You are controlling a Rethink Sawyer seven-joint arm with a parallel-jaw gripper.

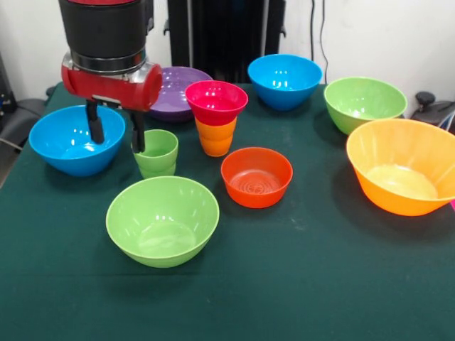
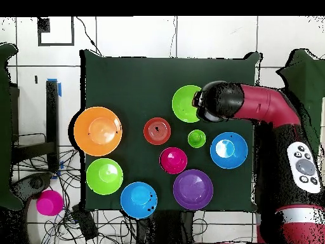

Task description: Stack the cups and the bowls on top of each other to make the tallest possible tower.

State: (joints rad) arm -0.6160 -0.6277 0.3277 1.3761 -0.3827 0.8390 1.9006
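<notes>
My gripper (image 1: 116,128) hangs open above the edge of the front light green bowl. Its right finger (image 1: 137,132) overlaps the light green cup's left rim in the front view; they do not touch. Its left finger (image 1: 94,121) only overlaps the left blue bowl's inside in that view. The small magenta bowl (image 1: 216,101) sits upright on the orange cup (image 1: 216,136). Beside them stands the orange-red bowl (image 1: 256,176), and a light green bowl (image 1: 162,220) is nearest the front. From overhead the arm's wrist (image 2: 212,101) hides the fingers and part of a green bowl (image 2: 184,105); the green cup (image 2: 197,138) shows.
A purple bowl (image 1: 178,91) and a second blue bowl (image 1: 284,80) stand at the back. At the right are another light green bowl (image 1: 364,103) and the large orange bowl (image 1: 405,165). A magenta round thing (image 2: 49,203) lies off the table.
</notes>
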